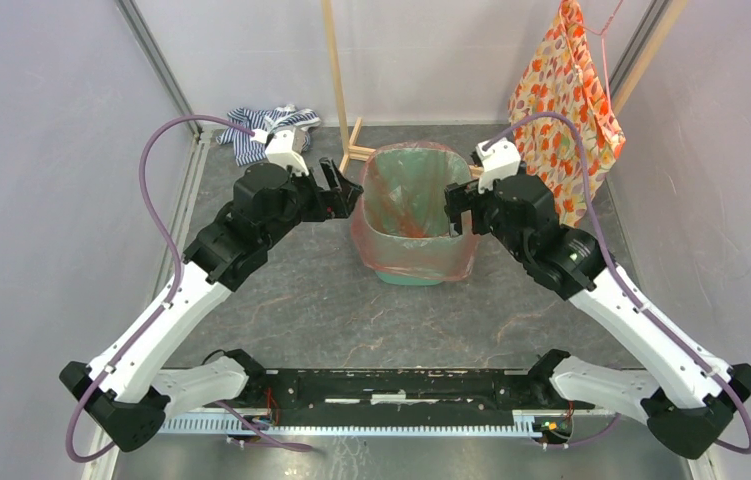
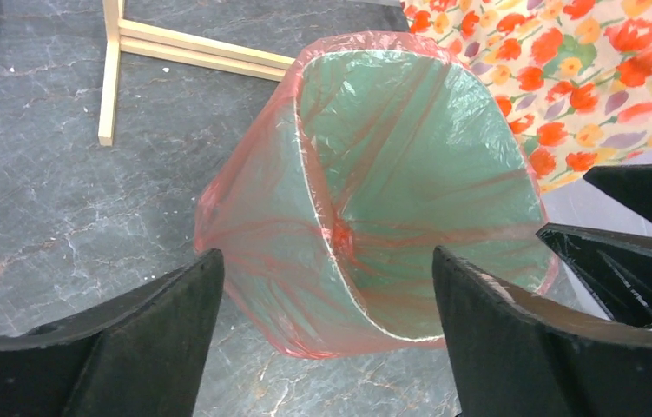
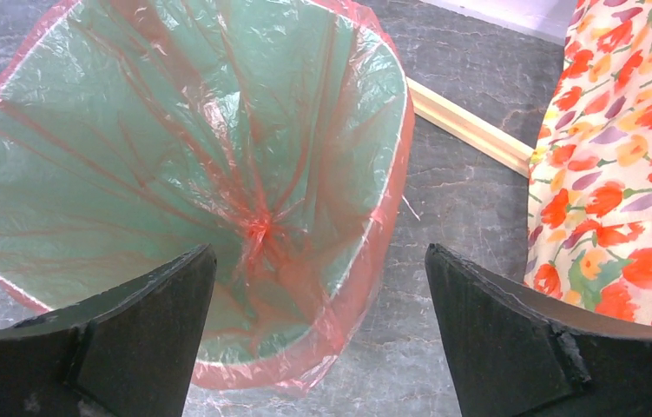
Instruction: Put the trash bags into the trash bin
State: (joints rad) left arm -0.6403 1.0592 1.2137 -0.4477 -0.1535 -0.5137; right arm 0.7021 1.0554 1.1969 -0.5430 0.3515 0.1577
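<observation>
The trash bag [image 1: 379, 245] lines the trash bin [image 1: 408, 281], which stands upright on the surface [image 1: 301, 300]. The left claw [image 1: 343, 190] and right claw [image 1: 457, 210] flank its rim about equally near, both wide open and empty.

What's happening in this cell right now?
The red-orange trash bag already lines the mint-green trash bin, with its mouth folded over the rim and down the outside. The left gripper and right gripper are open on either side of the bin's mouth, holding nothing.
</observation>
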